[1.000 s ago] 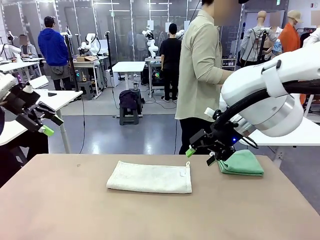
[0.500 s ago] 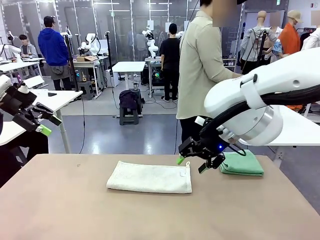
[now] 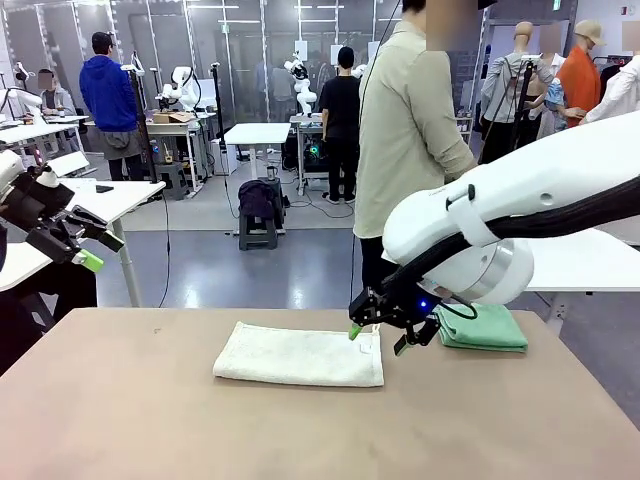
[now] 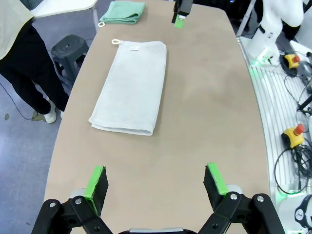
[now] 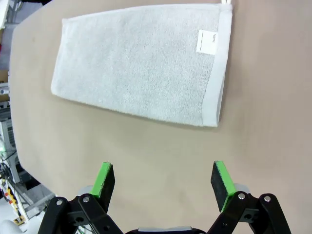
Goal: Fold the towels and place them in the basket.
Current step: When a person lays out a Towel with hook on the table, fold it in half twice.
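one green towel [image 3: 485,327] sits folded aside, so the right gripper [image 3: 377,340], spread and empty, hangs by the cream towel [image 3: 300,355]'s tagged end, seemingly to fold it; left gripper [image 3: 100,250] idles open.

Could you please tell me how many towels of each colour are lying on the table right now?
Cream-white towel: 1
Green towel: 1
Total: 2
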Tool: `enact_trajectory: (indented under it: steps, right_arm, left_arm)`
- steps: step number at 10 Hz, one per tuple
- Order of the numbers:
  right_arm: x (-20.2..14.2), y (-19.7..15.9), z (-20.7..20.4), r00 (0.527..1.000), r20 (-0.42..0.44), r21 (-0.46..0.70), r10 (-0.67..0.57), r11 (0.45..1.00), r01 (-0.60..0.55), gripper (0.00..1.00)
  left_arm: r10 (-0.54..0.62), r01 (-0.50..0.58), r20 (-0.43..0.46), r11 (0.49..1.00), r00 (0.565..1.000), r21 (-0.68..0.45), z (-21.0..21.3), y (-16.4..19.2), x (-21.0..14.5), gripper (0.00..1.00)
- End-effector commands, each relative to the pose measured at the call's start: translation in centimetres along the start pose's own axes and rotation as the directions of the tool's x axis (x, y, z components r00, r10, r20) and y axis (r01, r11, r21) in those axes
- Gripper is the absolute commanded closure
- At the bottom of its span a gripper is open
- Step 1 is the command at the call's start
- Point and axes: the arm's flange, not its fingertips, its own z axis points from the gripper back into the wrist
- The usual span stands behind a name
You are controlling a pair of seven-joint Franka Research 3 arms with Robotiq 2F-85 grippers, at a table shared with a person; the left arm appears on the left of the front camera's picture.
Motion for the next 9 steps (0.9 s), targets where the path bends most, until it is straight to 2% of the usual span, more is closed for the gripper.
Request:
enact_trajectory:
  steps: [1, 4, 9]
  right_arm:
    - [1.3, 1.2, -1.6, 0.999, 0.027, -0.044, -0.046, 0.998, 0.048, 0.0]
    - [3.4, 0.9, -3.9, 0.996, 0.039, -0.08, -0.083, 0.993, 0.086, 0.0]
    - [6.3, -0.2, -6.7, 0.997, 0.063, -0.157, -0.05, 0.986, 0.059, 0.0]
  left_arm:
    - [-0.004, 0.004, -0.004, 1.0, 1.0, 0.005, 0.1, -0.1, 0.1, 0.0]
    - [-0.004, 0.004, -0.004, 1.0, 1.0, 0.005, 0.1, -0.1, 0.1, 0.0]
    - [-0.004, 0.004, -0.004, 1.0, 1.0, 0.005, 0.1, -0.1, 0.1, 0.0]
